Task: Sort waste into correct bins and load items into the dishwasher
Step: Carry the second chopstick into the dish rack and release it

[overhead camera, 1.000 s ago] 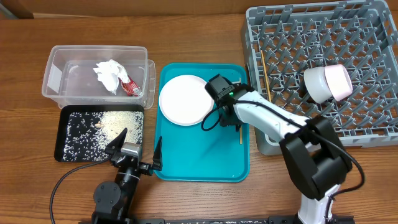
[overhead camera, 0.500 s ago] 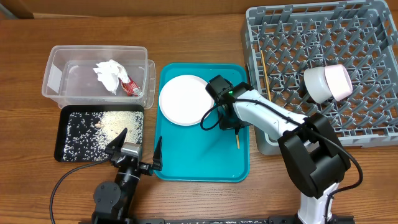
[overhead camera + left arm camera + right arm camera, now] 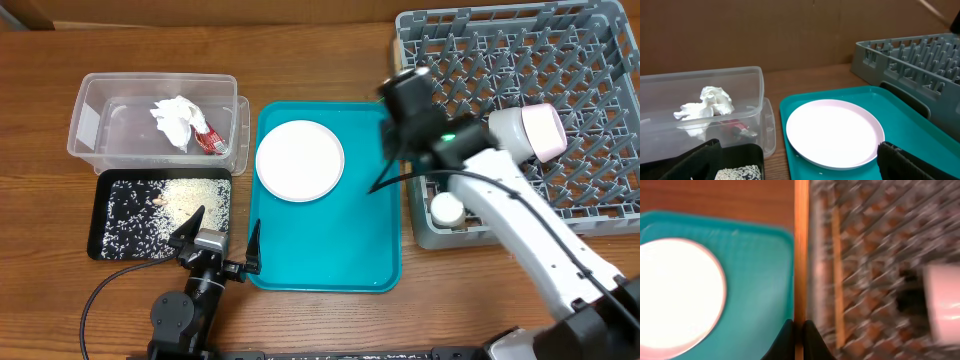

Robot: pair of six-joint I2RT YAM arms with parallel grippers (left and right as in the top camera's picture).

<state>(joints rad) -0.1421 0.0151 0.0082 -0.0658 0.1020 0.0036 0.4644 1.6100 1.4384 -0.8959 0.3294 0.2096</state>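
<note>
My right gripper (image 3: pixel 400 135) is shut on a wooden chopstick (image 3: pixel 801 255) and holds it in the air over the left edge of the grey dish rack (image 3: pixel 600 190). A second chopstick (image 3: pixel 838 270) lies in the rack, and so does the pale bowl (image 3: pixel 528 133). One round white plate (image 3: pixel 299 160) sits on the teal tray (image 3: pixel 330 250); it also shows in the left wrist view (image 3: pixel 832 131). The other plate is out of view. My left gripper (image 3: pixel 215 240) is open and empty at the table's front.
The clear tub (image 3: pixel 95 135) holds the crumpled napkin (image 3: pixel 175 118) and the red packet (image 3: pixel 210 141). The black tray (image 3: pixel 115 240) in front of it holds white grains. The right arm reaches across the rack's front left corner.
My right gripper has risen from the teal tray's right side with the chopstick and moved back toward the rack's left edge. The left arm has not moved.
</note>
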